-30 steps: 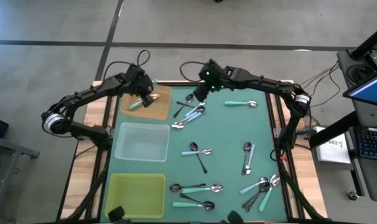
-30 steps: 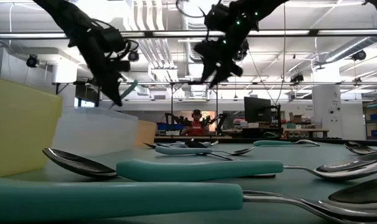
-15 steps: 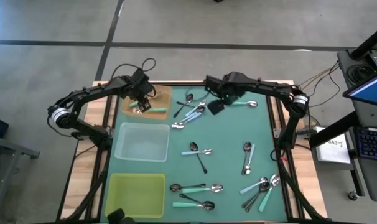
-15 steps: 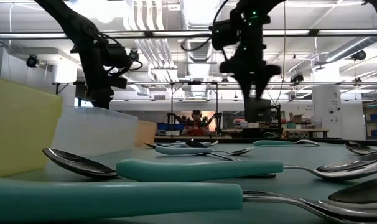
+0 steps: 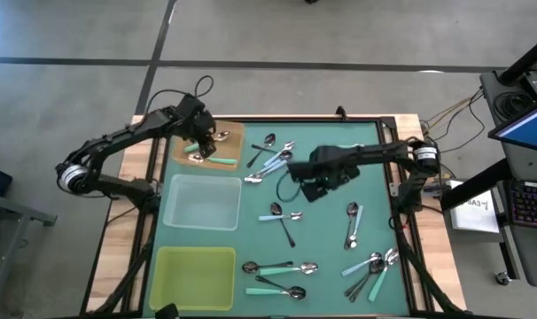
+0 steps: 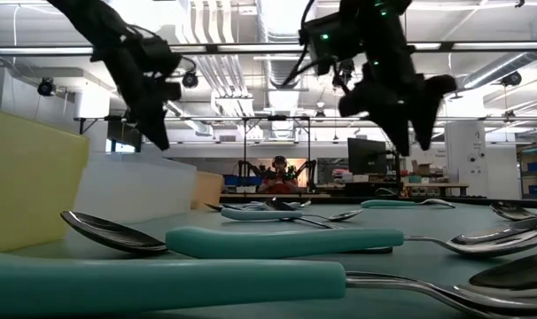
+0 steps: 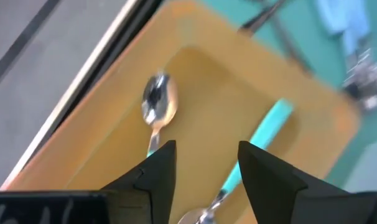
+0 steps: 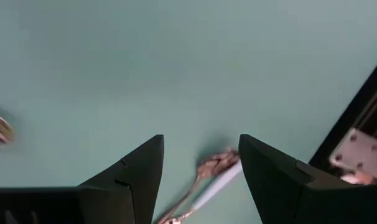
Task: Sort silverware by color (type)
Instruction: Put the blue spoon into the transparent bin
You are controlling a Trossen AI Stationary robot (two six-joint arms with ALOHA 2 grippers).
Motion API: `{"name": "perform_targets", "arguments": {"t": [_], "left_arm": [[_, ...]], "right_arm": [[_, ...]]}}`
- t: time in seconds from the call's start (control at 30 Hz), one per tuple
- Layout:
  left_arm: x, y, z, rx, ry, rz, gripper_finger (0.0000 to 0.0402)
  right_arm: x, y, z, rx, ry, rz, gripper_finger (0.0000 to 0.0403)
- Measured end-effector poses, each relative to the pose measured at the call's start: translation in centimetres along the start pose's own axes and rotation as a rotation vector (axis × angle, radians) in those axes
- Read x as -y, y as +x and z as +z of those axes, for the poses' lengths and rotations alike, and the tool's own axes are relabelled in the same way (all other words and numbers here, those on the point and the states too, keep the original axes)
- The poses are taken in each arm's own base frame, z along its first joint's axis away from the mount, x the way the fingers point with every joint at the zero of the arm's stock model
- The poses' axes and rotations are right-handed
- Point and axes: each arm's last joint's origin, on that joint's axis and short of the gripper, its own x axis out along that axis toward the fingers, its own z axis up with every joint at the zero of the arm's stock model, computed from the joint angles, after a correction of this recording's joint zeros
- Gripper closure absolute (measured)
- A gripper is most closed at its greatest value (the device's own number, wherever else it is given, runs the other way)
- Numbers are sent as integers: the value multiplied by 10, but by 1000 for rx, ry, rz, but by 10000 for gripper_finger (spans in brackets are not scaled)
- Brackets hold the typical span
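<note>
At the table's far left corner the left gripper (image 5: 200, 139) hangs with fingers spread and empty over the brown tray (image 5: 229, 133), where mint-handled spoons (image 5: 205, 157) lie. Along the left edge sit the clear tray (image 5: 202, 202) and yellow tray (image 5: 194, 276). Mid-table, the right gripper (image 5: 309, 186) hovers spread over bare green mat (image 5: 326, 235); loose spoons (image 5: 270, 156) cluster beyond it, others (image 5: 371, 270) by the near right corner.

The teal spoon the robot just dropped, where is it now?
In the high view, the teal spoon lies in the orange tray at the table's far left corner, under the left gripper's open fingers.
</note>
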Motion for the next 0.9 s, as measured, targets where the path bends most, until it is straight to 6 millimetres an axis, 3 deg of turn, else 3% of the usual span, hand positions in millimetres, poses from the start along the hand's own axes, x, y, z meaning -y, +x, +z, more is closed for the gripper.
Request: {"name": "perform_targets", "arguments": {"t": [0.2, 0.37, 0.63, 0.9], "left_arm": [[7, -28, 6, 183, -87, -139, 249], [12, -54, 10, 335, -120, -217, 249], [15, -86, 12, 518, -194, -216, 249], [17, -107, 20, 689, -277, -246, 249]], "right_arm": [[-4, 35, -32, -110, 11, -56, 202], [-8, 60, -48, -165, 44, 60, 202], [4, 69, -79, -148, 155, 135, 202], [21, 78, -114, -129, 209, 169, 202]]}}
